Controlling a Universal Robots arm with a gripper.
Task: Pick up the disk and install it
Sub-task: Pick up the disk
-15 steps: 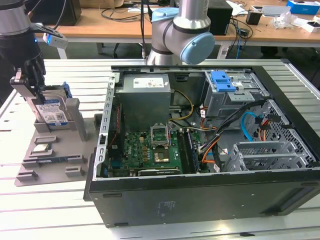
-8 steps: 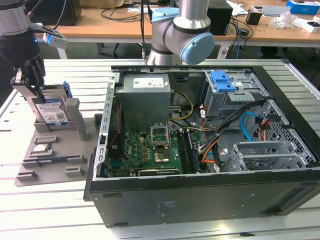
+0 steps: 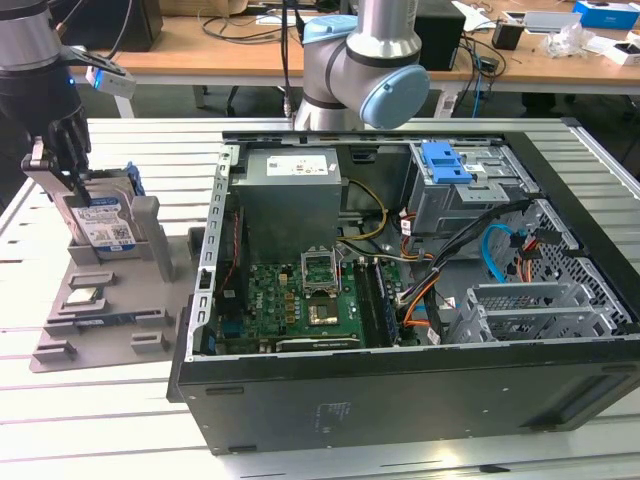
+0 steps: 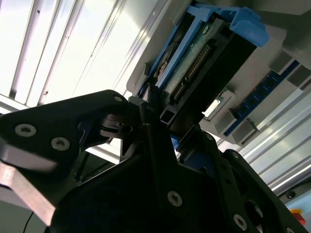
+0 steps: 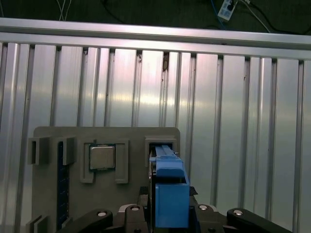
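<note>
At the exterior view's left, the disk (image 3: pixel 103 222) stands upright in a slot of the grey holder (image 3: pixel 150 245), well apart from the open case (image 3: pixel 400 390). It is silver metal with a white-and-blue label on its face and blue rails along its edges. The second wrist view shows a connector row on the disk's end. The gripper (image 3: pixel 78 188) has its fingers (image 4: pixel 151 112) drawn in against the disk's upper end, one on each face, clamping it.

black gripper (image 4: pixel 171 125) closed on the connector end of the disk (image 4: pixel 204 58) (blue rails (image 4: pixel 248 25) along its edges), grey holder (image 4: pixel 295 42) just beyond, slatted aluminium table (image 4: pixel 58 48) beneath.
</note>
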